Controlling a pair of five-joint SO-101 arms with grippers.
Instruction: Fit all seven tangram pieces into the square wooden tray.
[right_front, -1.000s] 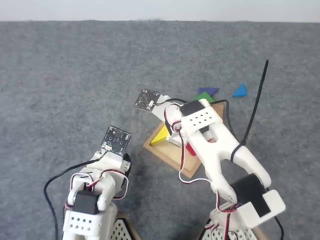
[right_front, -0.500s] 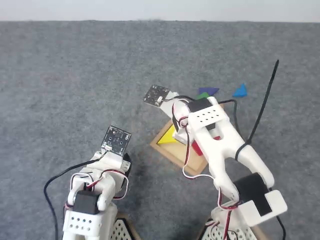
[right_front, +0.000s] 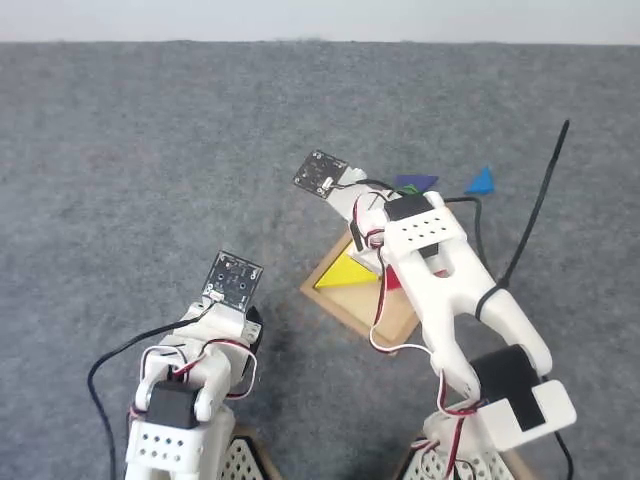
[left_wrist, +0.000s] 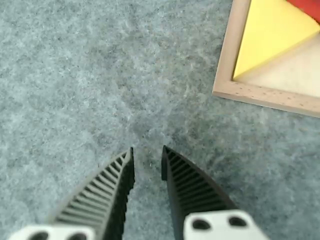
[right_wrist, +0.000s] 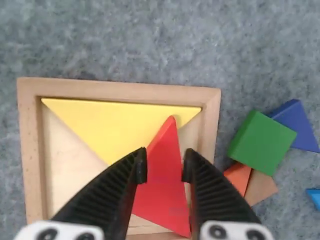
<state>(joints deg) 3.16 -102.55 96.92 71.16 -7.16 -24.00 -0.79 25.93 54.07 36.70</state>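
Observation:
The square wooden tray (right_wrist: 120, 89) holds a large yellow triangle (right_wrist: 115, 122) and a red triangle (right_wrist: 165, 200) whose tip overlaps the yellow one. My right gripper (right_wrist: 165, 162) hovers just over the red triangle, open, with a finger on either side and the piece spreading wider beneath them. Outside the tray lie a green square (right_wrist: 261, 141), a dark blue triangle (right_wrist: 295, 122), an orange piece (right_wrist: 239, 177) and a tan piece (right_wrist: 260, 186). My left gripper (left_wrist: 147, 150) rests low over bare carpet near the tray's corner (left_wrist: 265, 97), its fingers slightly apart and holding nothing.
A small light blue triangle (right_front: 481, 181) lies alone on the grey carpet, to the right of the dark blue triangle (right_front: 418, 183). A black cable (right_front: 535, 215) rises by the right arm. The carpet to the left and at the back is open.
The right arm has drawn back toward the far right, uncovering more of the yellow triangle. The tray shifted slightly right with it. The left arm has stayed still.

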